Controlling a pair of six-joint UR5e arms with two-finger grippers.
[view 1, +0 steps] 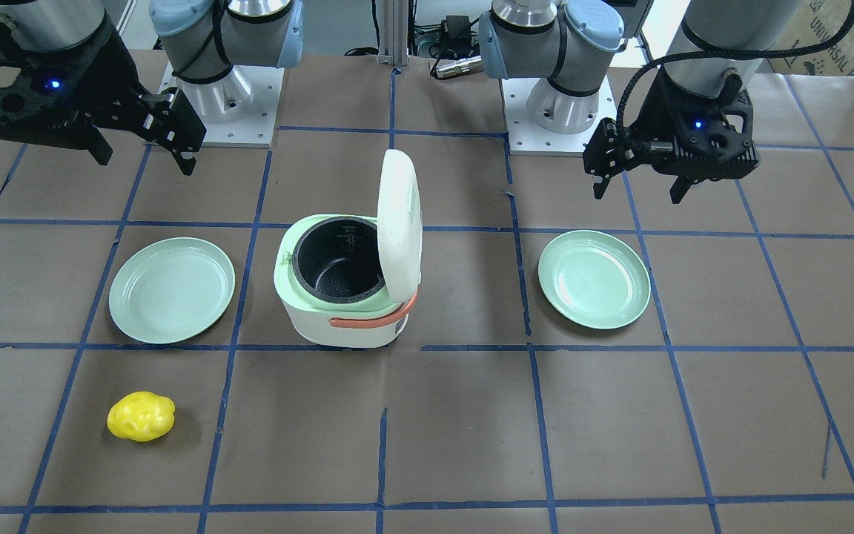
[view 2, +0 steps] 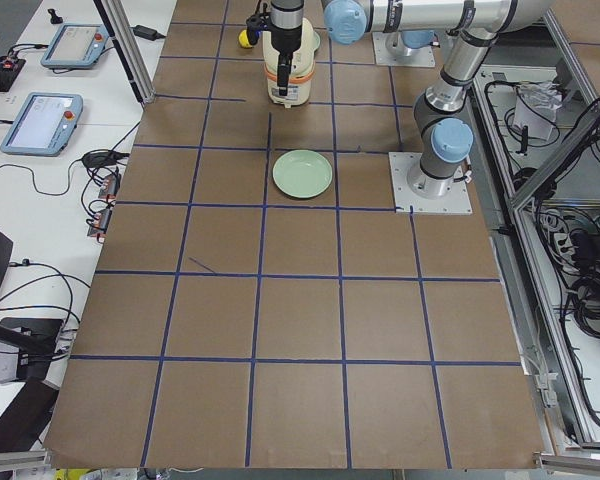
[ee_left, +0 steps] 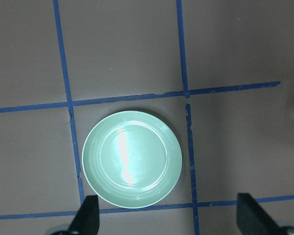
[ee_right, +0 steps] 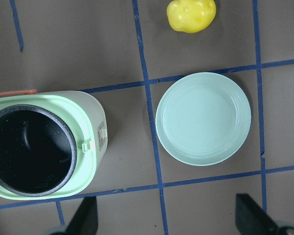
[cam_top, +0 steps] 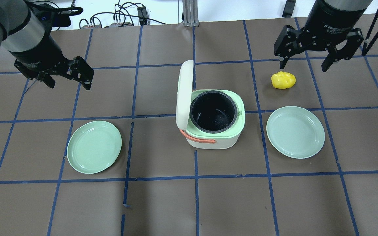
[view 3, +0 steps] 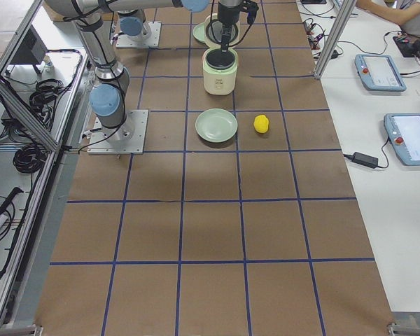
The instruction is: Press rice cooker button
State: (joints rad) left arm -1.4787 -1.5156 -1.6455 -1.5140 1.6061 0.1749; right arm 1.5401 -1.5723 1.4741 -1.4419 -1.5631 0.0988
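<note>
Hovering both sides: left gripper (cam_top: 69, 82) and right gripper (cam_top: 304, 65) hang above the table, jaws spread, holding nothing, well apart from the cooker (cam_top: 221, 139). Cooker sits mid-table between left plate (cam_top: 94, 147) and right plate (cam_top: 295, 131), lid (cam_top: 184, 95) upright on its hinge. Button (ee_right: 102, 139) is on the cooker wall facing the right plate, so the right arm looks the natural one for it. Lid up suggests the latch is released, press probably done. Yellow toy (cam_top: 283, 80) lies near the right gripper.
</note>
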